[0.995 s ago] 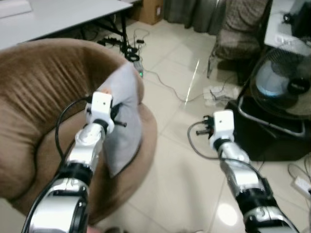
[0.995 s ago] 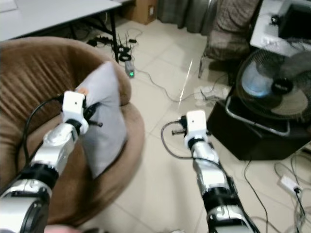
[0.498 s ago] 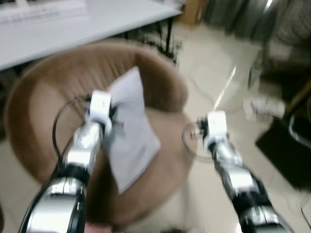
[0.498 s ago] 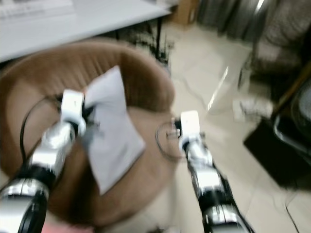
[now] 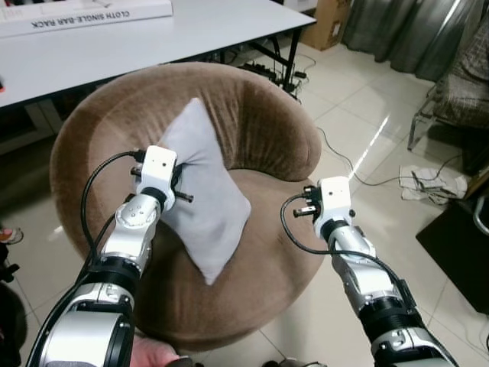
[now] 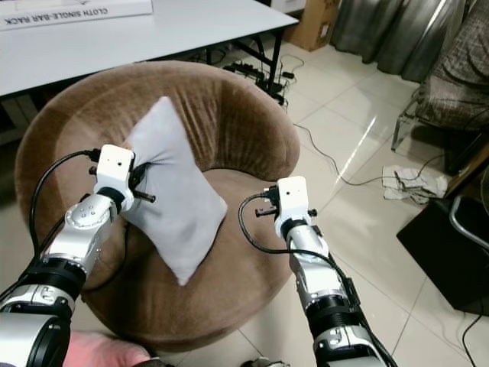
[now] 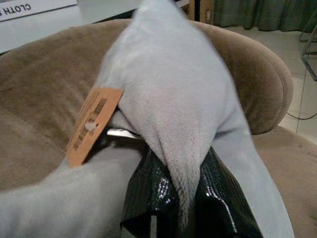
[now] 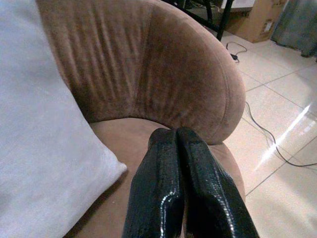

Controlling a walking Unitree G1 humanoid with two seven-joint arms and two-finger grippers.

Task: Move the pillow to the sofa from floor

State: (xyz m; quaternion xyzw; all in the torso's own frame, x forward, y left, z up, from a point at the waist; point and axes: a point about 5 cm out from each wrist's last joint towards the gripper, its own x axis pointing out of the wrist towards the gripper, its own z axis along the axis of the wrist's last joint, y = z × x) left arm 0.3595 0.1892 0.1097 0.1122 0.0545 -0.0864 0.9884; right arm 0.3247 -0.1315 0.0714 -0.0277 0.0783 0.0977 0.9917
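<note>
the left gripper [image 7: 185, 198] pinches a fold of the grey pillow [image 5: 202, 202]; the pillow hangs up off the floor, just over the seat of the round brown sofa [image 5: 260, 122]. the right gripper [image 8: 179, 183] is pressed together and holds nothing. what is left, i think, is to put the pillow down and let go.

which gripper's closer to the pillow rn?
Left. The left gripper is clamped on a fold of the grey pillow, holding it over the brown sofa. The right gripper is shut, apart from the pillow, above the seat's right side.
</note>
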